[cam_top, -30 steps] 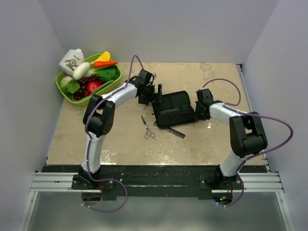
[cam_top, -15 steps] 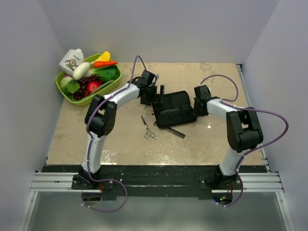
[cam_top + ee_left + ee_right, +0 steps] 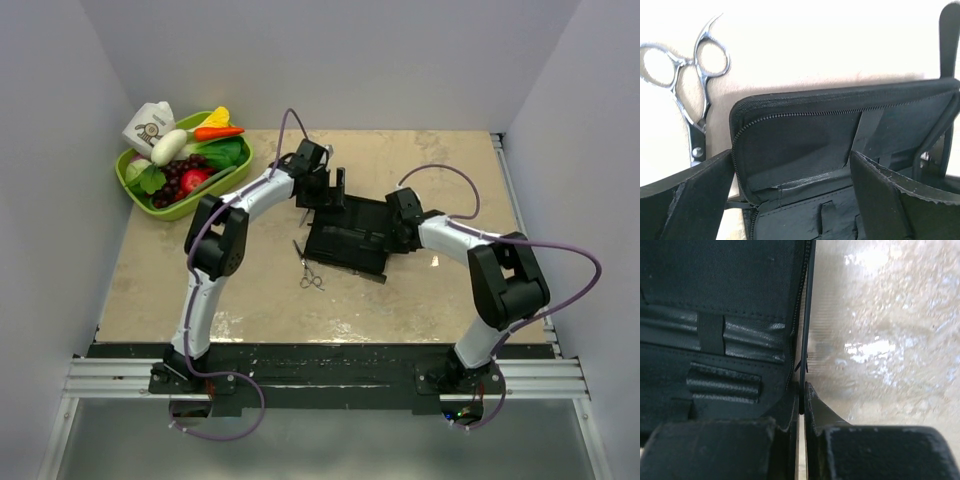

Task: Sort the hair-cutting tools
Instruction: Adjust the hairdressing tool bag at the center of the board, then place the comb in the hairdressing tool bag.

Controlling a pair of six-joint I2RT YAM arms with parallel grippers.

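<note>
A flat black zippered fabric case [image 3: 350,240] lies opened near the middle of the beige speckled tabletop [image 3: 200,290], its inner pockets and elastic loops facing up, with one arm at each side of it. The left gripper [image 3: 330,192] is at the case's far left corner. In its wrist view its two black fingers [image 3: 690,200] are spread wide on either side of the raised, zip-edged flap, and they grip nothing. The right gripper [image 3: 802,390] is at the case's right edge with its fingers pressed together. Its wrist view shows a thin black comb-like tool pinched between them, just above the shiny table surface. One pair of slim silver metal scissors with ring handles [image 3: 308,268] lies flat on the table just beside the near left corner of the case. Its blades point towards the case and its rings towards the arm bases. The left wrist camera shows a different pair of scissors, by the far left corner of the case. A thin straight black comb [image 3: 378,278] shows as a dark strip along the near edge of the case, but it cannot be told whether it touches the case or is tucked partly beneath it. A green oval basket [image 3: 190,208] of toy fruit and vegetables sits at the far left corner of the table, well apart from the case and the tools.
</note>
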